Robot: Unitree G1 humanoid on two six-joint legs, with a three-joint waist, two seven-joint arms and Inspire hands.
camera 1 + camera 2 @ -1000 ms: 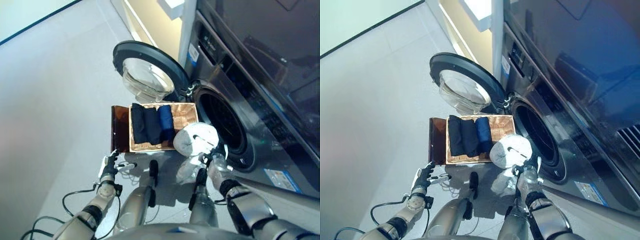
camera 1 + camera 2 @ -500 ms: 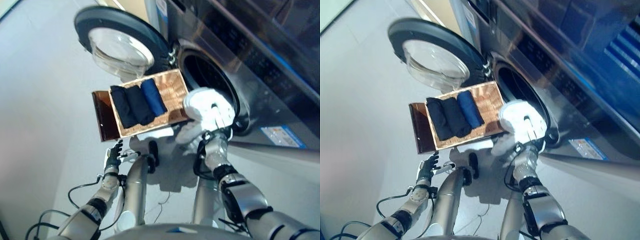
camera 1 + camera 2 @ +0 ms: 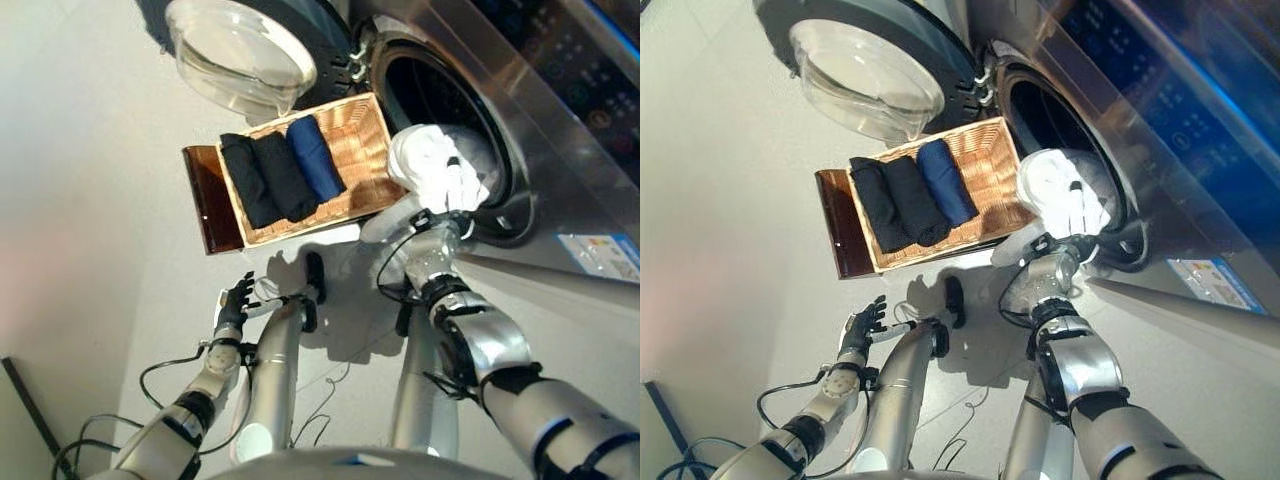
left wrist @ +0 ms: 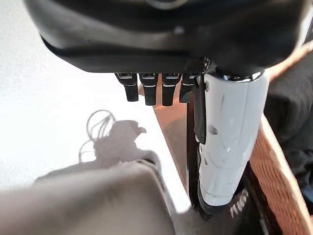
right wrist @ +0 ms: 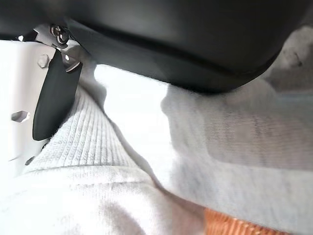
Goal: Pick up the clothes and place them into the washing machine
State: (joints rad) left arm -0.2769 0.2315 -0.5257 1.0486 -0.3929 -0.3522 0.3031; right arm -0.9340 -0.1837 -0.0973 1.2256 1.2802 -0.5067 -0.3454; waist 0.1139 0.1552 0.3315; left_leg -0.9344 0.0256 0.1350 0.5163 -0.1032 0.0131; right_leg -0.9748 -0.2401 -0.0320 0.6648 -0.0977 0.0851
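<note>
A bundled white garment (image 3: 428, 166) is held up at the lower rim of the washing machine's drum opening (image 3: 440, 95). My right hand (image 3: 438, 230) is curled round it from below; in the right wrist view its ribbed cloth (image 5: 98, 161) fills the space past the thumb (image 5: 22, 98). Two rolled black clothes (image 3: 265, 180) and a blue roll (image 3: 314, 158) lie in the wicker basket (image 3: 368, 135) on a brown stand before the machine. My left hand (image 3: 236, 299) hangs open and empty low over the floor, short of the basket.
The machine's round glass door (image 3: 235, 48) stands swung open beyond the basket. The brown stand juts out at the basket's left side. The machine's steel front (image 3: 560, 190) runs along the right, with grey floor (image 3: 90, 200) to the left.
The camera has swung toward the machine. My right hand has carried the white garment from beside the basket up to the drum opening. The left hand has stayed low and open.
</note>
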